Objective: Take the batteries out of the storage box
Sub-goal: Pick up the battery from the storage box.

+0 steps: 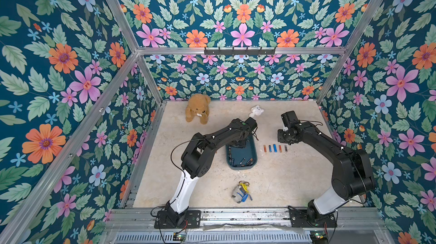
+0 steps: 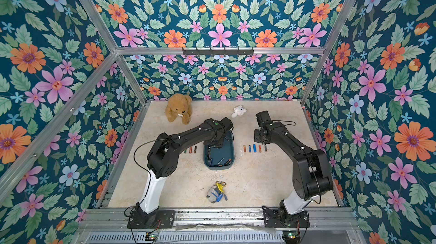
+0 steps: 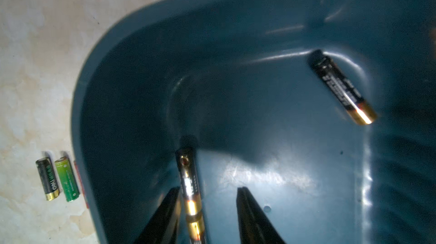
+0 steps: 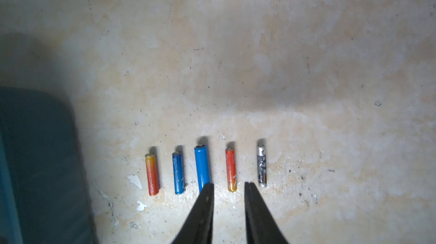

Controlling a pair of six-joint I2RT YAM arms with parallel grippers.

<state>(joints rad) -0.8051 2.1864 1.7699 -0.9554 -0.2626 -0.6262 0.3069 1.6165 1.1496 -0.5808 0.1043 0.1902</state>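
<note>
Beige table point(image 1: 283, 183), flowered walls point(image 1: 243, 18); left wrist view shows a battery point(image 3: 190, 183) touching the spread left hand point(image 3: 208, 189); right hand point(image 4: 228, 183) spread.

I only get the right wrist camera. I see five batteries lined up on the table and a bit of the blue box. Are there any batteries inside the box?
Observer: Yes, several batteries lie at the near end of the box.
Operator: What is the other arm doing?
Observer: The left gripper is down inside the box, open, with a black and gold battery lying against one finger.
Operator: Are there more outside that I can't see?
Observer: Yes, a row of three batteries lies on the box's left side.
</note>
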